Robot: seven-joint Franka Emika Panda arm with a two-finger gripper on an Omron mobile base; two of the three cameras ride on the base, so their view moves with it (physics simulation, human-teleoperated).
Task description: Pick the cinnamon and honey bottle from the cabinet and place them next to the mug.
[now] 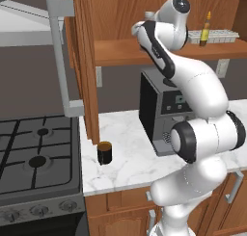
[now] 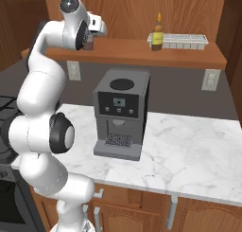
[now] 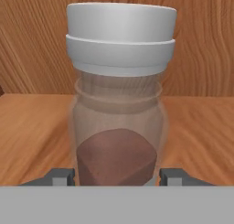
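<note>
The cinnamon (image 3: pixel 119 127), a clear jar of reddish-brown powder with a white cap, stands upright on the cabinet (image 3: pixel 32 127) shelf. My gripper (image 3: pixel 118 176) straddles its lower part, and both fingertips (image 3: pixel 61 176) meet the glass. From the right base view the hand (image 2: pixel 96 27) reaches in at the left end of the shelf (image 2: pixel 142 51). The honey bottle (image 1: pixel 205 32) (image 2: pixel 158 34) stands upright farther right on the same shelf. On the marble counter, the dark mug (image 1: pixel 104 152) sits near the stove.
A white ice tray (image 1: pixel 214 36) (image 2: pixel 182 40) lies beside the honey bottle. A grey coffee machine (image 1: pixel 159 110) (image 2: pixel 120 112) stands on the counter below the shelf. The open cabinet door (image 1: pixel 87 61) hangs above the mug. The stove (image 1: pixel 38 153) is at the left.
</note>
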